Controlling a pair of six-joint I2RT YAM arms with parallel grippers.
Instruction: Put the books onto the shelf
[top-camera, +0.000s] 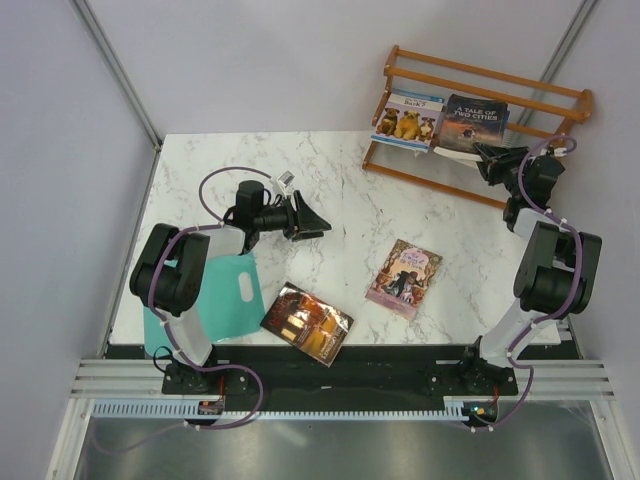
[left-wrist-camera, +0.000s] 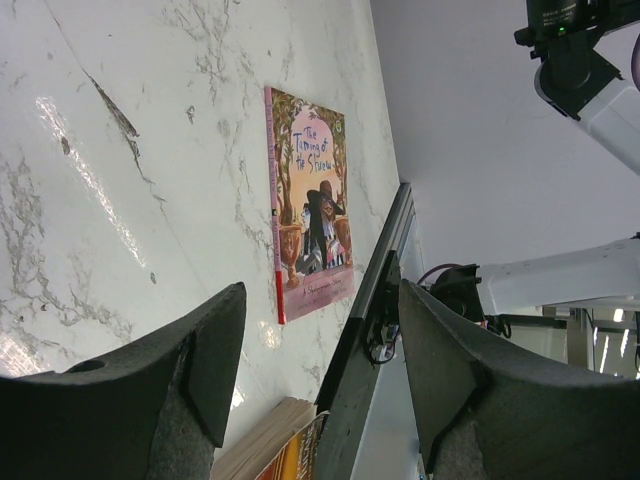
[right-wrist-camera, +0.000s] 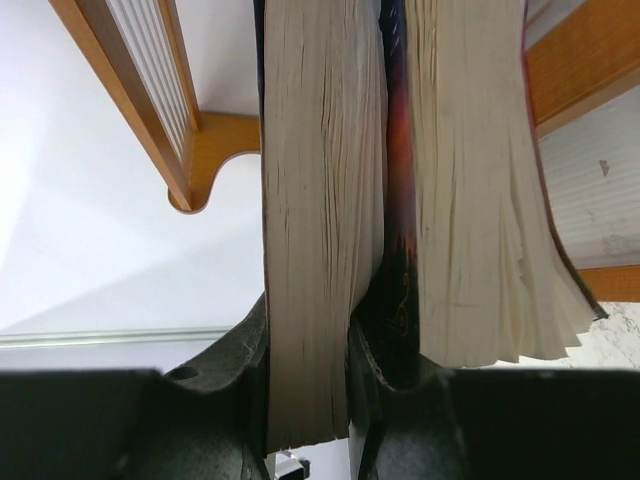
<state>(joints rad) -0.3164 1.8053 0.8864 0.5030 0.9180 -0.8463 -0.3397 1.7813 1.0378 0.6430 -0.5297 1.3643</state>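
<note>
Nearest the arm bases, flat on the marble table (top-camera: 200, 170) and not yet shelved: the dark red-brown book (top-camera: 307, 323), then the pink-purple book (top-camera: 404, 277). Over mid-table, left gripper (top-camera: 315, 218) spread wide, grasping nothing. At the far corner, right gripper (top-camera: 487, 158) clenched on "A Tale of Two Cities" (top-camera: 472, 122), at the shelf beside the dog book (top-camera: 407, 118). Likely next: releasing and backing away without toppling the row.
</note>
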